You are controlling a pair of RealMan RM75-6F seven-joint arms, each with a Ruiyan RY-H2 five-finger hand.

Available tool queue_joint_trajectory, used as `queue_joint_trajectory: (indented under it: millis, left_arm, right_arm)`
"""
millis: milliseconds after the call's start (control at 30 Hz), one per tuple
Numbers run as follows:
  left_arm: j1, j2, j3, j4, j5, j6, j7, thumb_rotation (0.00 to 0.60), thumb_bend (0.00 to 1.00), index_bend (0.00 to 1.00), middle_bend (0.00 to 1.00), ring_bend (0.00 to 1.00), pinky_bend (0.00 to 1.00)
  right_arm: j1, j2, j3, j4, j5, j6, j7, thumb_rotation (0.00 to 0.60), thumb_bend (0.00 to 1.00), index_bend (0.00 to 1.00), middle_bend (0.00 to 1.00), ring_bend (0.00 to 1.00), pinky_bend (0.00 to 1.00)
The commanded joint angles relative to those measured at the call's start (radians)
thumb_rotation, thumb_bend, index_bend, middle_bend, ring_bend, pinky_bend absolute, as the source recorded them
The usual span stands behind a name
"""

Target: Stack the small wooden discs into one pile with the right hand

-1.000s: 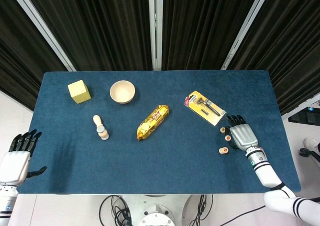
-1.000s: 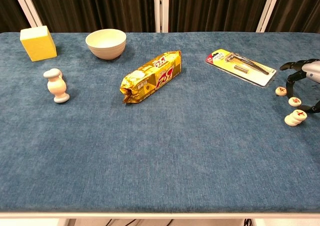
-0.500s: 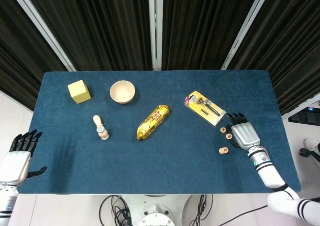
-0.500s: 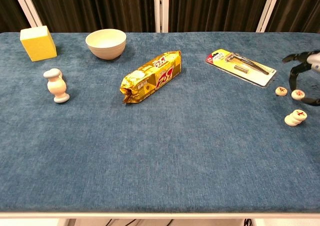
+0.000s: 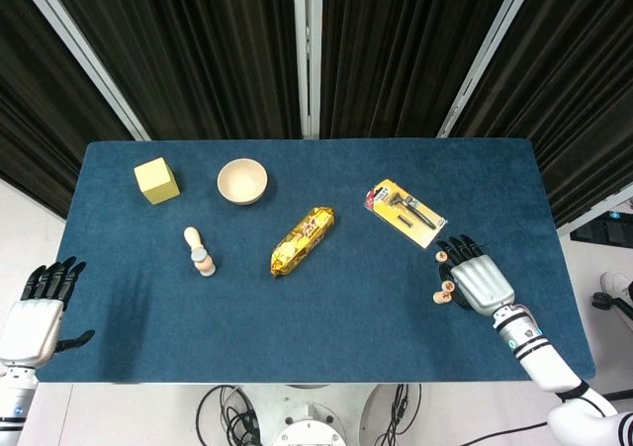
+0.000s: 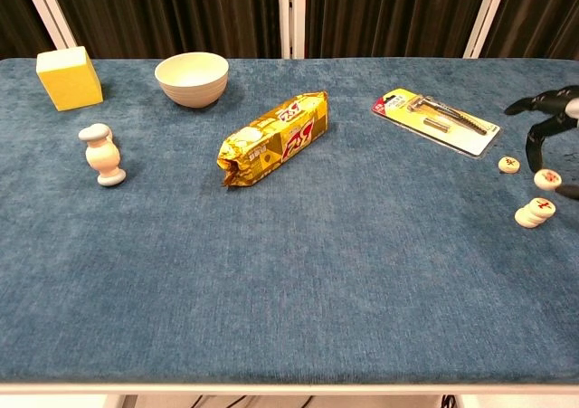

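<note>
Matt cloth, pale wood
Napped blue cloth table cover (image 6: 362, 272); smooth pale wooden discs (image 6: 534, 213); glossy crinkled gold foil snack packet (image 6: 273, 138).

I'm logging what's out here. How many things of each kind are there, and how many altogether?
Wooden discs: 5, one in the right hand
Yellow block: 1
Bowl: 1
Snack packet: 1
Razor pack: 1
Pale figurine: 1
Total: 10

Dark pleated curtains (image 5: 396, 50) hang behind a blue-clothed table (image 5: 326, 317).
</note>
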Motion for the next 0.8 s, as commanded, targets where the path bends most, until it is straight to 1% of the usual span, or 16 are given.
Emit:
queue_joint_trajectory:
  millis: [33, 267, 800]
  left_arm:
    - [0.001, 0.001, 0.0, 0.0, 0.001, 0.002, -0.002, 0.6, 0.09, 0.06, 0.0, 0.0, 0.0]
    - [0.003, 0.003, 0.0, 0.0, 0.005, 0.007, -0.007, 0.6, 0.09, 0.06, 0.0, 0.0, 0.0]
    - [0.002, 0.002, 0.0, -0.001, 0.002, 0.006, -0.003, 0.6, 0.09, 0.06, 0.0, 0.0, 0.0]
  right_arm:
    - [-0.007, -0.008, -0.009, -0.001, -0.005, 0.008, -0.027, 0.6, 0.29, 0.54, 0.07, 0.0, 0.0]
    - [-0.014, -0.015, -0.014, -0.002, 0.004, 0.006, -0.046, 0.6, 0.29, 0.55, 0.07, 0.0, 0.0]
    - [-0.016, -0.016, -0.018, -0.001, 0.007, -0.005, -0.044, 0.6, 0.28, 0.54, 0.06, 0.0, 0.0]
